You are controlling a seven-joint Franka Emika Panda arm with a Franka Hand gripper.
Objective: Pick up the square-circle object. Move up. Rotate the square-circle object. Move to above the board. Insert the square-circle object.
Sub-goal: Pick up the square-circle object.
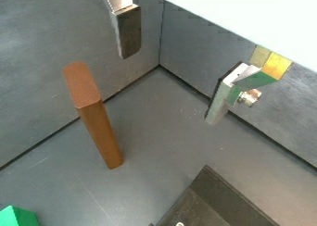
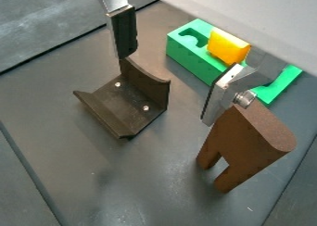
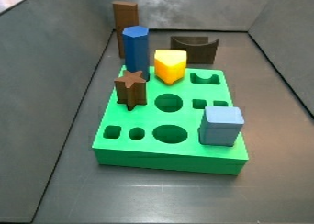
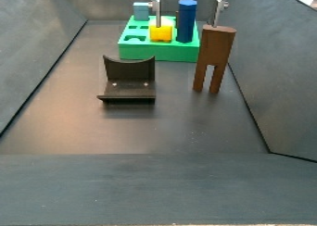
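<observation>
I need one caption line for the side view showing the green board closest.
Green board holding blue, yellow, star blocks; gripper out of view.

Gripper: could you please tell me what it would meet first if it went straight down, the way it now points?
Probably the bare floor between the fixture and the block. The open gripper hangs high, so depth is unclear.

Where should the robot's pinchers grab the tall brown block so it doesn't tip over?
Probably near the top of the square-circle object, coming straight down. It stands upright with flat sides, good for the flat pads, and its bottom is split into two legs. The gripper is open and hangs above the floor between the fixture and that block, holding nothing.
</observation>
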